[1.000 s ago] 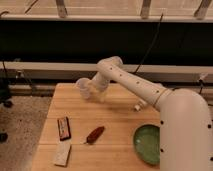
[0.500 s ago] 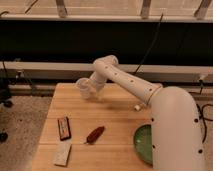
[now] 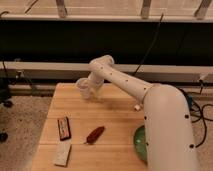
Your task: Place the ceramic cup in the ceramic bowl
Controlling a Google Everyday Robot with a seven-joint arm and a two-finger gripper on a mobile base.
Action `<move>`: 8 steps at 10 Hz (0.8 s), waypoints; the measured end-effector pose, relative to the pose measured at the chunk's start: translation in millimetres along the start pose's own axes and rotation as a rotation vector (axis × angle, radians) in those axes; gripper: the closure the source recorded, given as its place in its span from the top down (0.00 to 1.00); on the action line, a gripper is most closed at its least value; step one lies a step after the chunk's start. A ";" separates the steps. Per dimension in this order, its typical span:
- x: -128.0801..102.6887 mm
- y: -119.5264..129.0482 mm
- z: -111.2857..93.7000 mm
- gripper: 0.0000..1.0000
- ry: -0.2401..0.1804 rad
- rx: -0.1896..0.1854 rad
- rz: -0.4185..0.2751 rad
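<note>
Camera view, front to back. Nearest on the right is the arm's thick white link. It covers most of the ceramic bowl, leaving only a green sliver of rim at the near-right edge of the wooden table.

Near-left there's a pale flat block. Just behind it sit a dark rectangular item and a red elongated object. All three are well apart from the bowl. A small white bit lies mid-table beside the arm.

Further back, toward the far-left of the table, the ceramic cup is upright with its mouth up, right against the gripper. The gripper is open, not clamped on the cup. The cup is still on the wood.

Behind the table are a dark wall, a rail and some cables.

Progress: early. The cup is at the gripper but not in the bowl, and the two are well apart — cup far-left, bowl near-right. What's left, as I read it: close the gripper on the cup, carry the cup diagonally across the table, get it over the bowl's centre, lower it and let go.
</note>
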 end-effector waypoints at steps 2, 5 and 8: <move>-2.7 -2.8 -0.8 0.58 0.015 -0.018 -0.042; -5.8 -8.7 -7.4 0.28 0.025 -0.018 -0.076; -7.3 -9.8 -7.0 0.01 0.014 -0.018 -0.083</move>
